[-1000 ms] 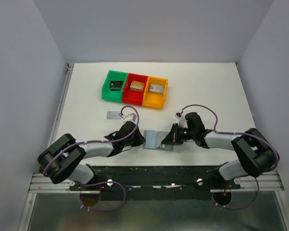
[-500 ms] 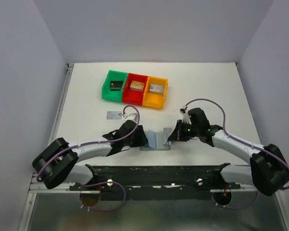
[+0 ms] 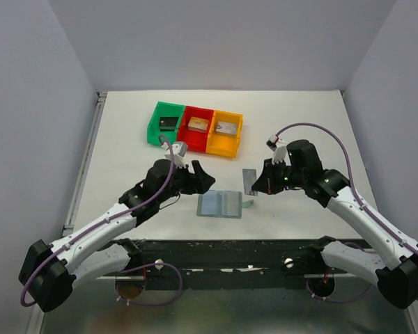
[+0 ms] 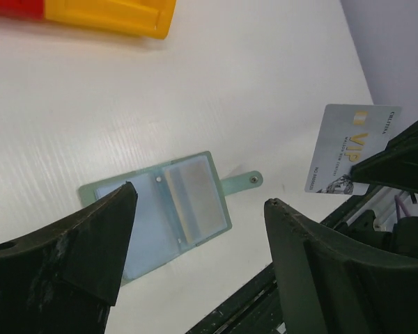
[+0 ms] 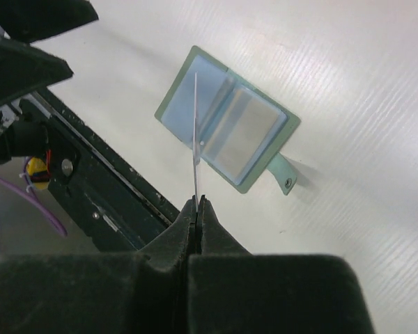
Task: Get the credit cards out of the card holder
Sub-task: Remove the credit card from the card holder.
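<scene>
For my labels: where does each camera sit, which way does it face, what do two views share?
Top external: above and behind, looking down on the table; left arm and right arm show.
Left wrist: looks down at the card holder; the open left gripper shows.
Right wrist: looks down at the card holder; the shut right gripper, pinching a credit card, shows.
Shared: all show the card holder.

The flat grey-green bifold card holder (image 3: pixel 221 204) shows pale blue-grey pockets inside. The thin silvery-grey plastic credit card (image 4: pixel 352 149) carries gold VIP lettering. A green plastic bin (image 3: pixel 166 124), a red plastic bin (image 3: pixel 196 128) and an orange plastic bin (image 3: pixel 225 133) sit on the white counter (image 3: pixel 125 146).
</scene>
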`<state>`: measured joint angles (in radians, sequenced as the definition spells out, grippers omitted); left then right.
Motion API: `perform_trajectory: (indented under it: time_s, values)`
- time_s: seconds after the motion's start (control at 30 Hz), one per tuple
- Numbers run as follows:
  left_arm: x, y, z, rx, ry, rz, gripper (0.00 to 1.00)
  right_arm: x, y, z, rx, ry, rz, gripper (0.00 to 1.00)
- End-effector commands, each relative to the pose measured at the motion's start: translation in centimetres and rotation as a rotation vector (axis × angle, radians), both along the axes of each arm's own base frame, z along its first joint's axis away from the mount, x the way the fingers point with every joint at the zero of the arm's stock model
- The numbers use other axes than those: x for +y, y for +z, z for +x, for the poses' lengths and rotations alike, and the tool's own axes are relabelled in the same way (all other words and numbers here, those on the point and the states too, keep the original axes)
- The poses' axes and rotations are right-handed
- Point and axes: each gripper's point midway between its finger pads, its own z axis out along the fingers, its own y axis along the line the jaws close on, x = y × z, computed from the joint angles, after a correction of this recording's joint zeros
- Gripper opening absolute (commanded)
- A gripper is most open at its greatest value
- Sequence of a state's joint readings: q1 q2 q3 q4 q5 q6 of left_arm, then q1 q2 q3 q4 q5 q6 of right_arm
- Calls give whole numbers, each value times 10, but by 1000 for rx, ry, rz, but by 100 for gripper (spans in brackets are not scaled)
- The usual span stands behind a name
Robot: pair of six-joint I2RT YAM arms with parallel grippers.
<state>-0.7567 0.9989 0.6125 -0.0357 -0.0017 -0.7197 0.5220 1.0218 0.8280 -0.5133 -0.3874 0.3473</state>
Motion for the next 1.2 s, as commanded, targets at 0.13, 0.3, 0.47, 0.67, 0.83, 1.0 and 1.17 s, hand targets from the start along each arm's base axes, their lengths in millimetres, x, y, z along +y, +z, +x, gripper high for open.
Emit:
perform_trajectory:
  time_s: [0.13,0.3,0.47,0.67,0.83,1.0,1.17]
  values:
    - [-13,65,-56,-283,-387,-254,84,17,38,-60,-27,365,34,0]
    - [-22,101,-105,-375,-679,-368,84,29,58,-99,20,585,79,0]
    - [-24,108,-127,-370,-828,-386,83,32,68,-126,8,732,29,0]
    - [-27,113,-136,-357,-907,-420,76,39,67,-134,8,773,-17,0]
    - [-27,109,-140,-335,-930,-422,70,43,67,-134,10,779,-29,0]
    - [-31,102,-146,-301,-957,-420,68,49,68,-132,10,784,-42,0]
    - [-37,94,-152,-277,-984,-407,62,57,70,-136,11,810,-48,0]
